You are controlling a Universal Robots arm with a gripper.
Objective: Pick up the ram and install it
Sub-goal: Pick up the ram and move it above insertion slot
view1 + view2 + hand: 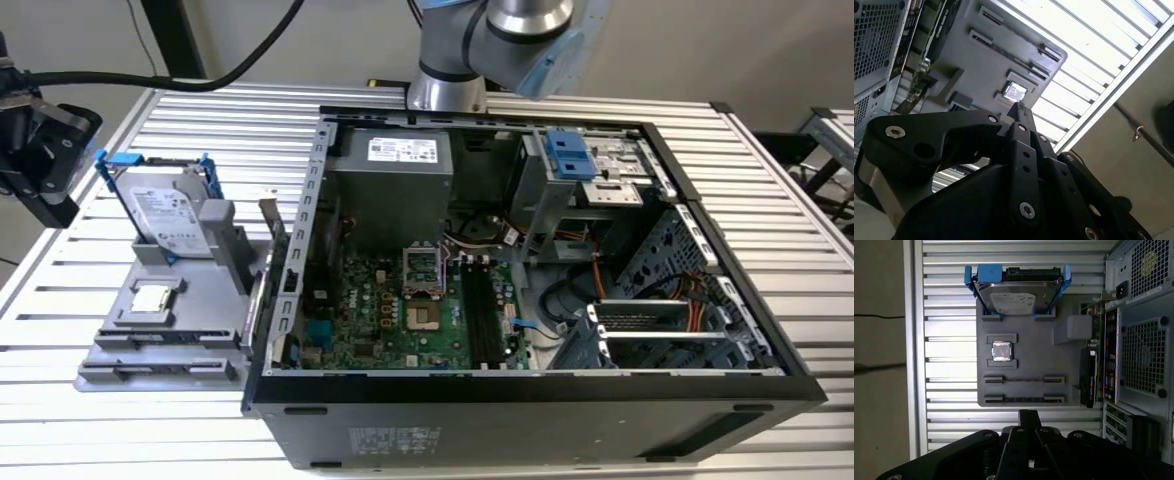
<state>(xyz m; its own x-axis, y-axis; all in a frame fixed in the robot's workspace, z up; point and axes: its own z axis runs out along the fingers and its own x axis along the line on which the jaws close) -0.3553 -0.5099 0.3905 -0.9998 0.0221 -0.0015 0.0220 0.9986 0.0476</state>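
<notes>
At the exterior view's left edge, the black gripper (54,205) hangs over the slatted table (80,430), just beside the grey holder (187,275). In both wrist views its fingertips (1027,416) (1019,110) are pressed together, with nothing between them.

On the holder stands the hard drive (167,210) in a blue frame, and near it lies a square silver chip (154,297). The ram (1024,380) sits in the holder, in the row of clips just beside this chip and apart from the gripper. In the first wrist view it is seen on its edge, as a thin line between two end clips. Its green face and its chips cannot be made out.

At the exterior view's right lies the open computer case (534,400). There are white labels on the hard drive and on the power supply (403,150), but their writing cannot be read.
</notes>
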